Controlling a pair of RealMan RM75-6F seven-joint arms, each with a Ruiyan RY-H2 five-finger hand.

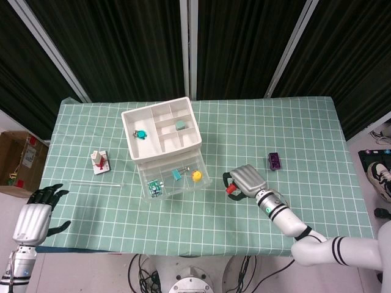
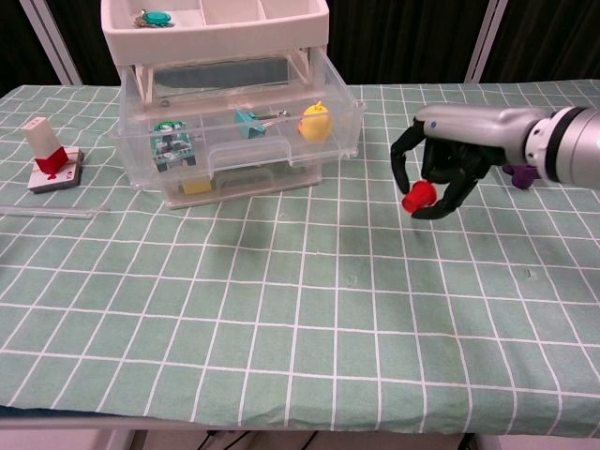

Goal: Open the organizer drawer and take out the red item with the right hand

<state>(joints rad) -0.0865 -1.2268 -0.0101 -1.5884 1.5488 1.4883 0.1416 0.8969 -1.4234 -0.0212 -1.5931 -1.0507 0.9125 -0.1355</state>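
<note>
The white organizer (image 1: 162, 130) (image 2: 216, 23) stands at the table's middle, its clear drawer (image 1: 173, 179) (image 2: 246, 141) pulled out toward me. Inside lie a yellow figure (image 2: 316, 121), a teal clip (image 2: 248, 122) and a green-and-white piece (image 2: 170, 142). My right hand (image 1: 244, 180) (image 2: 448, 159) hovers low over the cloth to the right of the drawer, pinching the small red item (image 1: 231, 189) (image 2: 415, 198) in its fingertips. My left hand (image 1: 35, 213) hangs off the table's front left corner, fingers spread, holding nothing.
A purple block (image 1: 274, 160) (image 2: 514, 174) sits on the cloth just behind my right hand. A red-and-white item (image 1: 99, 161) (image 2: 47, 155) and a thin clear rod (image 2: 47, 213) lie left of the organizer.
</note>
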